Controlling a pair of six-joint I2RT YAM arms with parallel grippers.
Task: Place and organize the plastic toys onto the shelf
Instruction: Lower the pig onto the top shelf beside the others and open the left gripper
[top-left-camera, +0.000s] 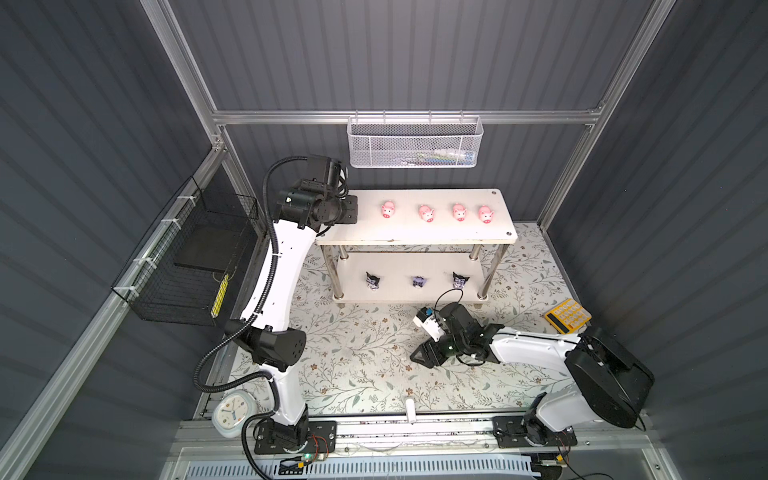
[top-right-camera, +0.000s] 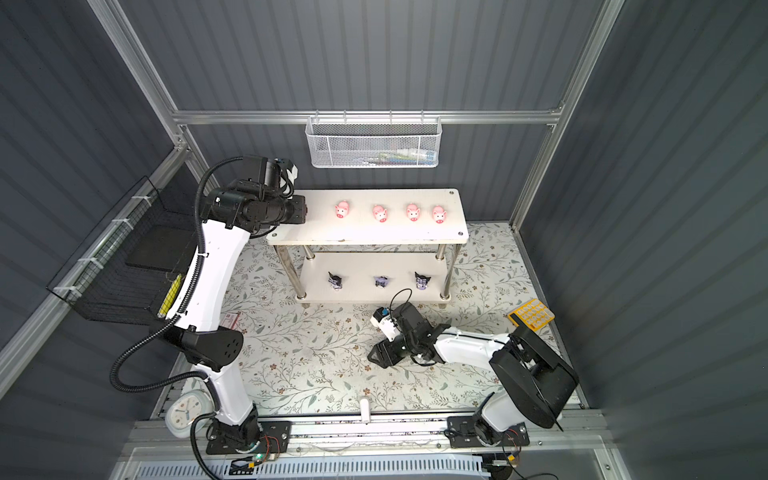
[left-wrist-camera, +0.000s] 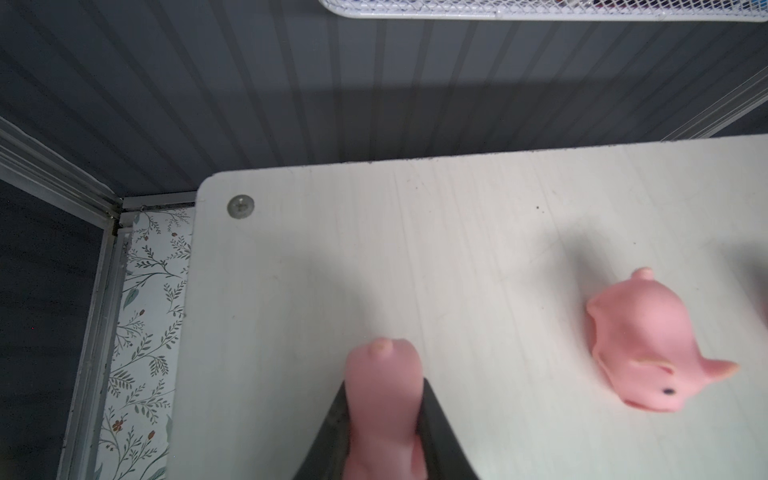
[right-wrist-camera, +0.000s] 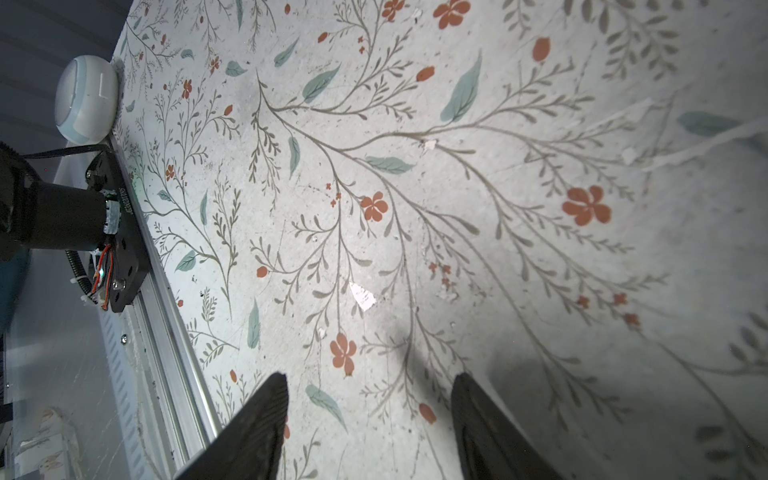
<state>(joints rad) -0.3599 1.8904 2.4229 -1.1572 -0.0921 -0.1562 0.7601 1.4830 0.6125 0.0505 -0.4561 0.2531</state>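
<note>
Held pig (left-wrist-camera: 384, 374), pink, squeezed between the left fingers (left-wrist-camera: 438, 432): narrow gap, both pads pressed into the soft body, rump and tail nub poking out past the tips. Hangs at the left end of the shelf (left-wrist-camera: 457, 232), over its top board; resting on it or just clear of it, cannot tell. Hidden under the left fingers in both top views.

Just past those tips, bare white board and a corner screw (left-wrist-camera: 240, 205). Beside the left fingers, near but apart, the closest loose pig (left-wrist-camera: 648, 345), snout toward the board's front edge. Farther along the same board, away from the left fingers, three more pigs (top-left-camera: 459, 212) in a row with it, snouts facing front, none touching. Below and farther still, on the lower board, three black-and-purple figures (top-left-camera: 419, 281), spaced out in a line.

Well apart from all of these, low over the floral worktop (right-wrist-camera: 415, 166) in front of the shelf, the right fingers (right-wrist-camera: 259, 428): spread apart, nothing between them, only printed leaves and flowers in the gap. Behind the right fingers, past their own arm, near the worktop's edge, a yellow calculator (top-left-camera: 568, 316). Farthest back, hung on the rear rail above the shelf, a white mesh basket (top-left-camera: 413, 143).
</note>
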